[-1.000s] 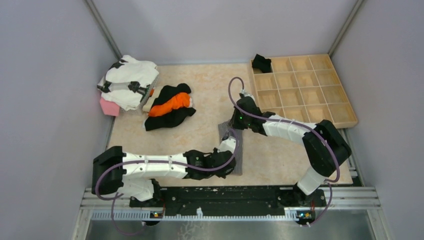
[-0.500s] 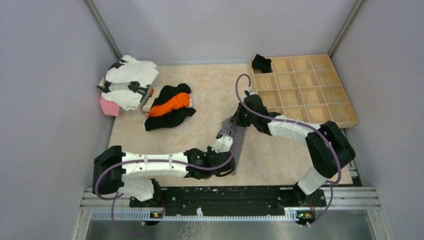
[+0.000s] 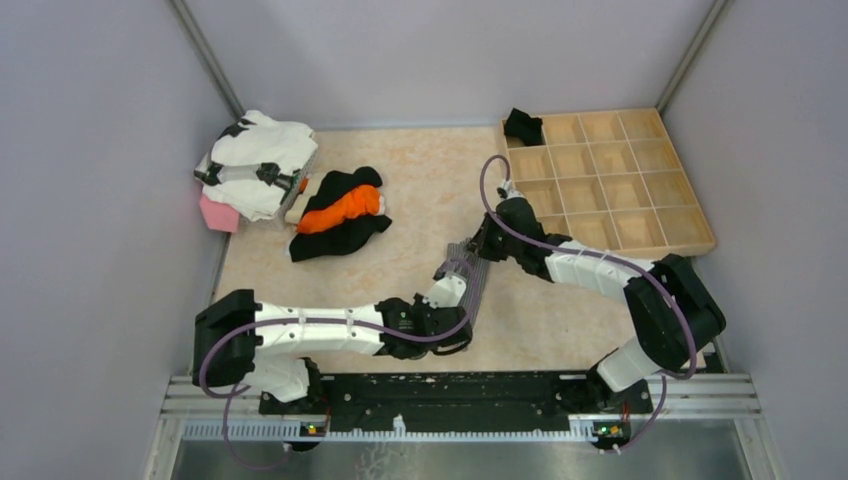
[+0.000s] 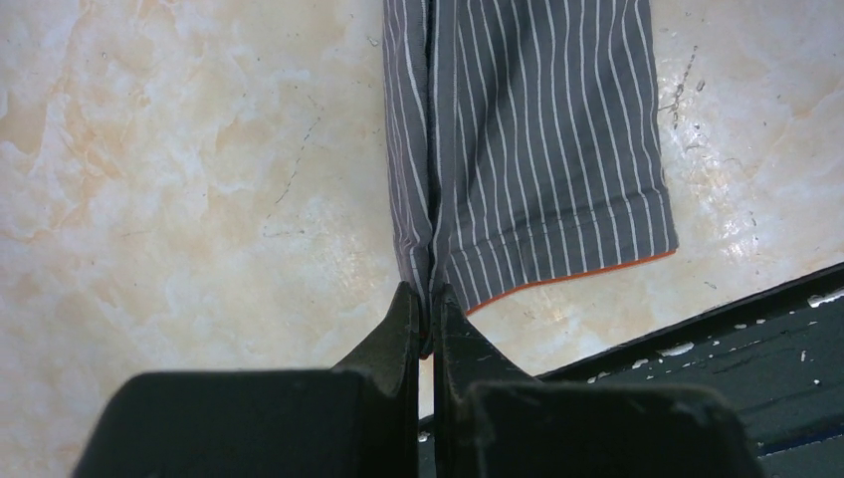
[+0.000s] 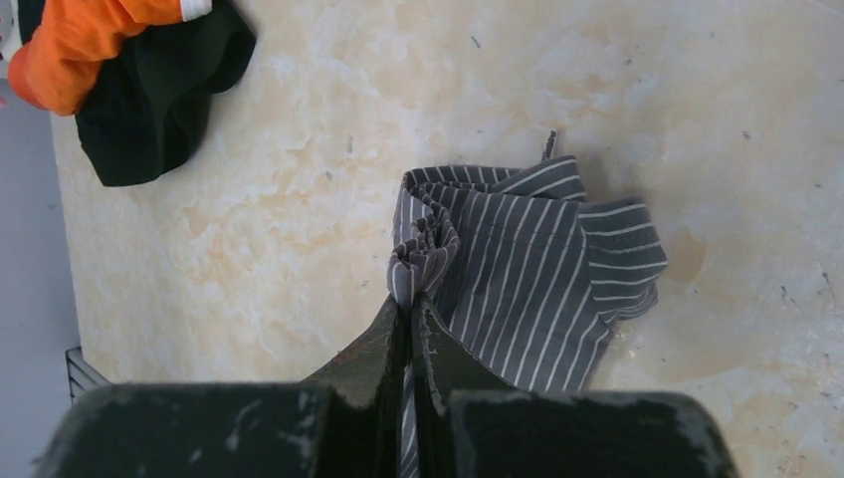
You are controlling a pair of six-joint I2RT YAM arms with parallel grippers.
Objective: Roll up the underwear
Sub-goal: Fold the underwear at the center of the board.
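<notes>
1. The left fingers (image 4: 410, 329) are closed, pinching a folded edge of the striped underwear (image 4: 537, 149) right at their tips.
2. From that pinch the grey striped cloth runs straight ahead of the left fingers and spreads to their right, lying flat on the counter (image 3: 420, 180).
3. An orange-trimmed hem sits just to the right of the left fingertips, close to the counter's near edge.
4. The right fingers (image 5: 400, 334) are also closed, clamping a bunched, pleated edge of the same underwear between their tips.
5. Ahead and to the right of the right fingers the cloth lies rumpled in loose folds on the counter.
6. In the top view the striped underwear forms a narrow strip stretched between the 2 sets of fingers: the left fingers hold its near end and the right fingers hold its far end.
7. I cannot tell whether the middle of the strip touches the counter or hangs just above it.
8. The black underwear (image 3: 522, 125) sits in the far-left corner compartment of the wooden tray (image 3: 700, 240), well beyond the right fingers.
9. An orange-and-black cloth (image 3: 340, 212) lies far ahead and to the left of the right fingers, apart from both arms.
10. A heap of white clothes (image 3: 258, 160) sits further left, at the counter's far-left corner.
</notes>
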